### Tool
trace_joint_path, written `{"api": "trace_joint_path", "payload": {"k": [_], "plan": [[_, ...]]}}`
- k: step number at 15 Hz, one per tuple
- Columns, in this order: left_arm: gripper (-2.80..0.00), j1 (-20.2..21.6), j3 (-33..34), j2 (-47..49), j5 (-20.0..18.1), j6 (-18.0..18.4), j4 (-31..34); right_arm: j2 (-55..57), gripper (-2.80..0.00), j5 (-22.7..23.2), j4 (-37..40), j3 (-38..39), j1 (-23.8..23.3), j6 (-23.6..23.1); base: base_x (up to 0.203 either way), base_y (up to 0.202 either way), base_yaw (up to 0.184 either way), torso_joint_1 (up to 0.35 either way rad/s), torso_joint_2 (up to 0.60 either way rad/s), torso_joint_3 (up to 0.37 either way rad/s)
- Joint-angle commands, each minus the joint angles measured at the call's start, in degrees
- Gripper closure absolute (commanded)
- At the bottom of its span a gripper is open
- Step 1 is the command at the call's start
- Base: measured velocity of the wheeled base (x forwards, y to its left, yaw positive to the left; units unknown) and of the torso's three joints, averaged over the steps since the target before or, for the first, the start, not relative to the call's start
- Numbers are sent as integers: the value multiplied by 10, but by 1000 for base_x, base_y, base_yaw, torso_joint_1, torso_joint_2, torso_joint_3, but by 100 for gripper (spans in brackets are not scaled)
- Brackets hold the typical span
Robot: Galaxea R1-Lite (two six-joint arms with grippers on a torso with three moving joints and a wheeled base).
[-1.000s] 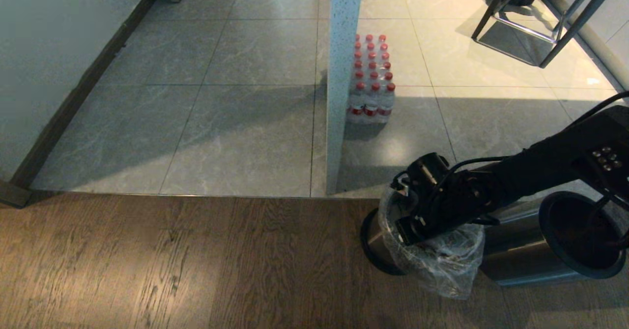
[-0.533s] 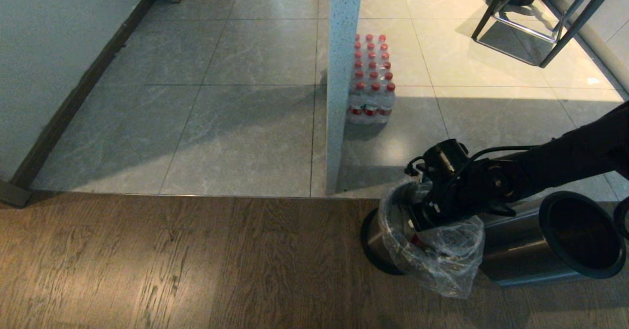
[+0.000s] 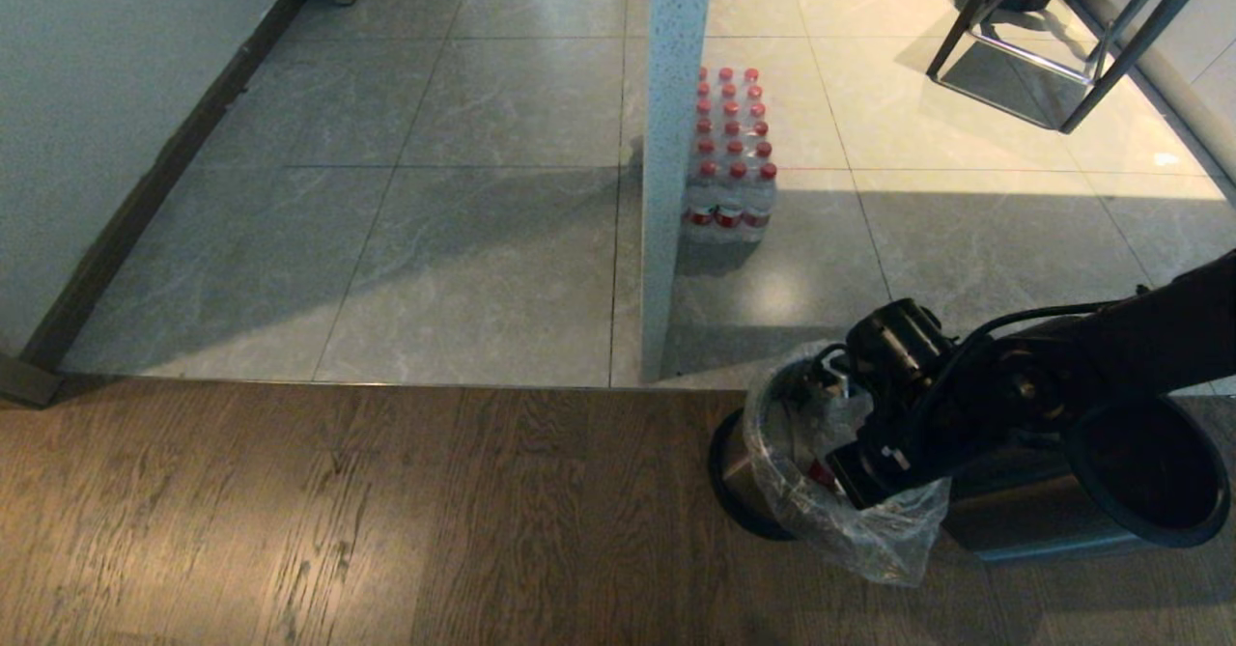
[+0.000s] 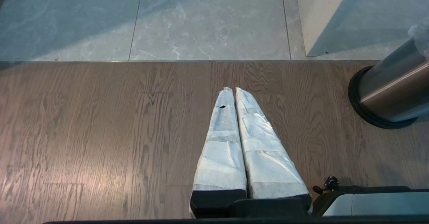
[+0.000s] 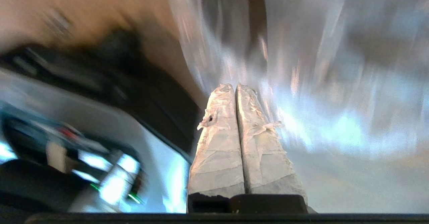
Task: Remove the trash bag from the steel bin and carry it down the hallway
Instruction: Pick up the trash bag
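The steel bin (image 3: 748, 463) stands on the wood floor at the lower right, and the left wrist view shows it too (image 4: 390, 86). The trash bag (image 3: 874, 530), clear and crinkled, lines it and drapes over the rim. A red-labelled item (image 3: 821, 475) shows through. My right arm (image 3: 1014, 385) reaches from the right over the bin's mouth, the hand pointing down into the bag. My right gripper (image 5: 235, 87) is shut, its taped fingers pressed together with blurred plastic around them. My left gripper (image 4: 233, 89) is shut and empty, parked low over the wood floor left of the bin.
A second steel bin (image 3: 1024, 506) with a dark open mouth stands touching the first on its right. A white speckled pillar (image 3: 666, 163) and a pack of red-capped bottles (image 3: 731, 158) stand on the hallway tiles (image 3: 483, 240). Metal frame legs (image 3: 1053, 38) are at the far right.
My right hand rose a little, then shifted to the right across the bin's mouth and dipped down again. The forearm now lies lower. The bag and bin stay in place.
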Motion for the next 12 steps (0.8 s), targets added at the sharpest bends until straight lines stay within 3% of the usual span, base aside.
{"api": "trace_joint_path", "payload": {"k": [1,7,12], "plan": [[0,0,0,0,0,0,0,-26,0,-35,19,34,17,-22,0,0,0,0,0,0],[0,0,0,0,0,0,0,1,0,-64,49,88,42,-29,0,0,0,0,0,0],[0,0,0,0,0,0,0,54,0,-65,-48,74,46,-22,0,0,0,0,0,0]]}}
